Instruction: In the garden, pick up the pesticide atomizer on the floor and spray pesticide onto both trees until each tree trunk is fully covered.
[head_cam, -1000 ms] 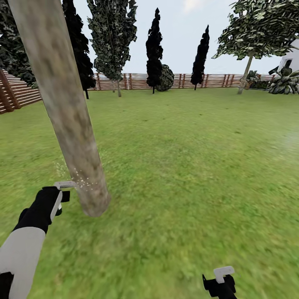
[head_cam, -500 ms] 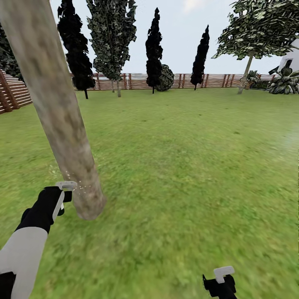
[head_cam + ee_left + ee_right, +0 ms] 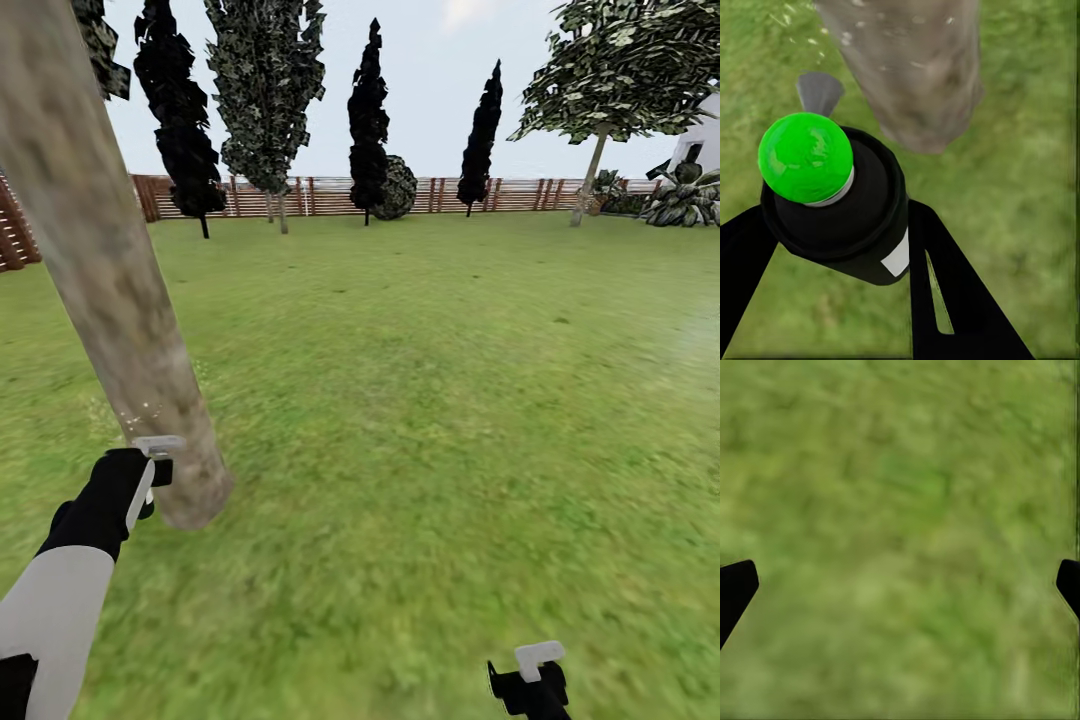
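Note:
My left gripper is shut on the pesticide atomizer, a dark cylinder whose top knob shows bright green in the left wrist view. Its green knob and grey nozzle sit just short of the near tree trunk, a thick pale column leaning across the left of the head view. A few pale spray specks float by the trunk's lower part. The second tree stands far off at the right by the fence. Low at the picture's bottom, my right gripper is open over grass, holding nothing.
Green lawn stretches ahead to a brown slat fence. Narrow dark cypress-like trees and a round bush line the fence. A spiky plant and a white structure stand at the far right.
The near trunk now lies further left, so the camera has moved. The spray specks have thinned. Both grippers keep their places in the picture.

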Controlling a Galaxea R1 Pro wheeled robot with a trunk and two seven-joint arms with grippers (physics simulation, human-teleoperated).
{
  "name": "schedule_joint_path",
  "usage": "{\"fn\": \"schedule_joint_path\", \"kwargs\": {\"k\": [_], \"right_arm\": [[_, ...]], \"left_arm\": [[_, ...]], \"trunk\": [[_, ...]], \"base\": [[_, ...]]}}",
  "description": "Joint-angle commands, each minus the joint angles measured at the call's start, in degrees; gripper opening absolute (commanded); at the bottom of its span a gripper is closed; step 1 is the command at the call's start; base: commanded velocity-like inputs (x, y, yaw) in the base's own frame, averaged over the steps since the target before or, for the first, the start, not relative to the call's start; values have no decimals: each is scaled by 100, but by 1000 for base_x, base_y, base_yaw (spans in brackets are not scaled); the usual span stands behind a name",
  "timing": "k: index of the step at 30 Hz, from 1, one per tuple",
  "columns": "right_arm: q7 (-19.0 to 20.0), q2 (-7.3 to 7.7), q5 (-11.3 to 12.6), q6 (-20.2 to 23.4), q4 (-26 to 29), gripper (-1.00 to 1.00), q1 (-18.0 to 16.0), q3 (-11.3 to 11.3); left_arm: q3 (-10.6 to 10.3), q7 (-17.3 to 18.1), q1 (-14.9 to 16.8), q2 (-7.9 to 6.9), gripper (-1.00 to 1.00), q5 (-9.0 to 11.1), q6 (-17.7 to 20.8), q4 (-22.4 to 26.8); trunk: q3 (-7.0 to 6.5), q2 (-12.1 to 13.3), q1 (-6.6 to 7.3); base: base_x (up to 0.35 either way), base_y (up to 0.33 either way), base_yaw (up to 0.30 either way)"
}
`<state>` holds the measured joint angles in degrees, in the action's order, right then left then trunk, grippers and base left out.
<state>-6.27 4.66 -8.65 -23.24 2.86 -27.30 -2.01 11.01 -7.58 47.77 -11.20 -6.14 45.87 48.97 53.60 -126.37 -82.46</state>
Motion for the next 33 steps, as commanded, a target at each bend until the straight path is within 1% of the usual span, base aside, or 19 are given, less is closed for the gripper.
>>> {"fn": "schedule_joint_path", "kwargs": {"k": [1, 7, 13, 18, 26, 33], "right_arm": [[-47, 0, -57, -5, -5, 100, -3, -18], [-49, -8, -57, -5, -5, 100, -3, -18], [-50, -9, -57, -5, -5, 100, -3, -18], [-45, -9, -57, -5, -5, 100, -3, -18], [-46, -9, -57, -5, -5, 100, -3, -18], [-46, -9, -57, -5, -5, 100, -3, -18]], "left_arm": [[6, 29, 4, 3, -100, -62, 34, 8], [6, 28, -26, -5, -100, -62, 31, 2], [2, 28, -70, -63, -100, -69, 27, -9], [-11, 20, -75, -35, -100, -71, 27, -18], [4, 12, -75, -22, -100, -71, 27, -34], [-2, 11, -77, -31, -100, -79, 27, -36]], "trunk": [[5, -2, 1], [5, -2, 1], [5, -2, 1], [5, -2, 1], [5, -2, 1], [5, -2, 1]], "base": [[0, -274, 0], [0, -274, 36], [0, -274, 252], [87, -268, 245], [145, -255, 19], [14, -271, 14]]}}
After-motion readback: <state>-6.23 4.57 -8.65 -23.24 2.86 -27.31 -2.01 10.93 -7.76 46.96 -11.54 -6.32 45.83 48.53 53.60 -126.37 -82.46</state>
